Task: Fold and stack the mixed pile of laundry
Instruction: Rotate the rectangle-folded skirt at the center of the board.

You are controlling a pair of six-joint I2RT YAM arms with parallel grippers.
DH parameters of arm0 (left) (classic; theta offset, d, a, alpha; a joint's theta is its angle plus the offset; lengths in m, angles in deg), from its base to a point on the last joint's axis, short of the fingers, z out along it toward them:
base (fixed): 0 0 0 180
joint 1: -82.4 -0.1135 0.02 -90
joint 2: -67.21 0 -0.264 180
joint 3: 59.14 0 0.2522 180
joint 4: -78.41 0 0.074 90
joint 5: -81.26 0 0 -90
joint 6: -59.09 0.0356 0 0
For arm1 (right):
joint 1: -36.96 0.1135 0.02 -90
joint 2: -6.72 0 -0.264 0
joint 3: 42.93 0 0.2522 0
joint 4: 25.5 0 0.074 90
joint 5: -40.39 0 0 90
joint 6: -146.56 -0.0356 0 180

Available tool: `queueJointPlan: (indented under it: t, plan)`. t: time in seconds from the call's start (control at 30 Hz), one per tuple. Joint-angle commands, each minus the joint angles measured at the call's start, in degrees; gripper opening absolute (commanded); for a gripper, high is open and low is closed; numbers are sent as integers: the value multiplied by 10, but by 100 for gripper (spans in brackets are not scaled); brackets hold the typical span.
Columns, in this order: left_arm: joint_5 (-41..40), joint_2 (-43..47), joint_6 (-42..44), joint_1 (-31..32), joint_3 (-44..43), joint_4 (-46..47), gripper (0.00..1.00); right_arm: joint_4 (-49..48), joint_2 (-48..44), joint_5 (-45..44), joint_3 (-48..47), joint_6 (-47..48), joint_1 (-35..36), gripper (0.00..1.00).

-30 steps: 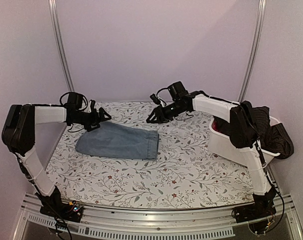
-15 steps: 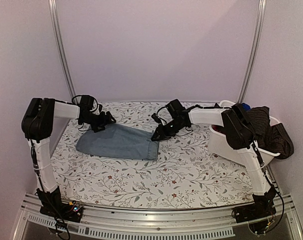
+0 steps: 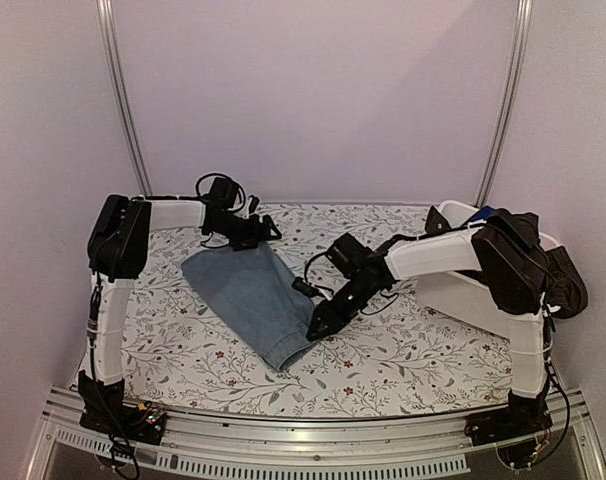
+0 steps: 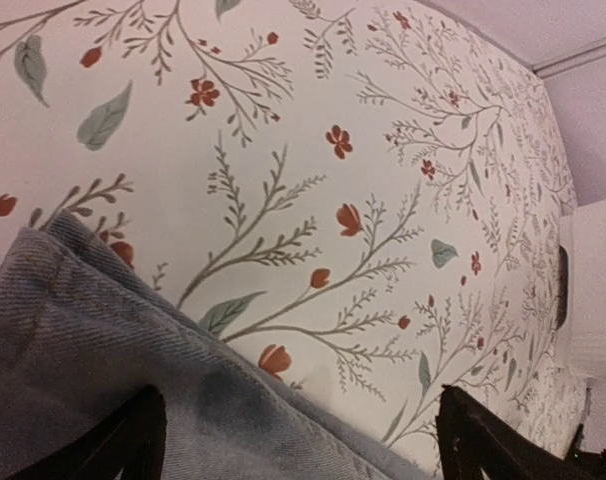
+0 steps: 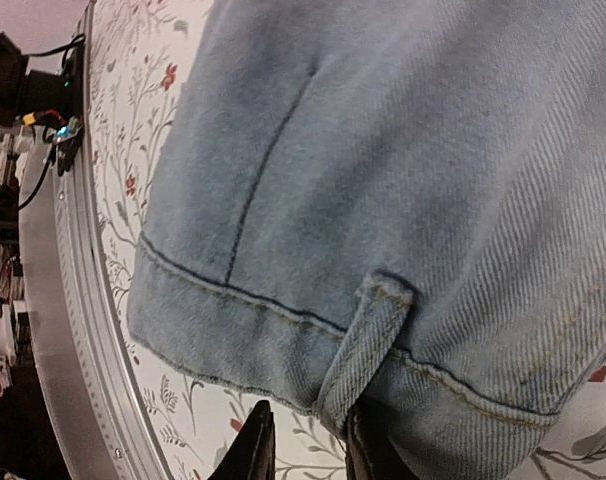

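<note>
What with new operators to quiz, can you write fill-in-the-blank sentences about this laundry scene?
The right end effector pinches the denim at its ___.
The left end effector sits at the denim's ___ end.
The white bin stands on the table's ___ side.
Missing: hem; far; right.

No readable text in your views.
You'll find no legible letters, numbers or brand marks on the light blue denim piece (image 3: 245, 295), nor on the floral table cover (image 3: 383, 352) around it.
</note>
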Motion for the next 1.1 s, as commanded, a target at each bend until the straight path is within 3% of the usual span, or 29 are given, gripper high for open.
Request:
queueJointPlan:
  t: [0.0,0.13,0.27,0.4,0.57,0.8,1.07]
  plan:
    - [-6,70,17,5,4,-40,94,49,-69,31,-39,19,-7,27]
    - [-26,186,3,-23,100,-32,96,36,-65,5,-107,-22,-34,35]
    - [-33,273,-2,-39,220,-24,96,42,1,-16,-183,-30,-40,36]
    - [-40,306,-18,-41,322,-9,96,66,95,4,-269,-26,-40,36]
    - [-44,295,-40,-48,399,40,95,52,142,11,-274,-28,-40,35]
    - [-33,196,-20,-50,349,46,93,68,136,-35,-173,-16,-39,30]
    - [2,60,39,-14,126,-42,92,78,56,-46,-30,-14,-3,26]
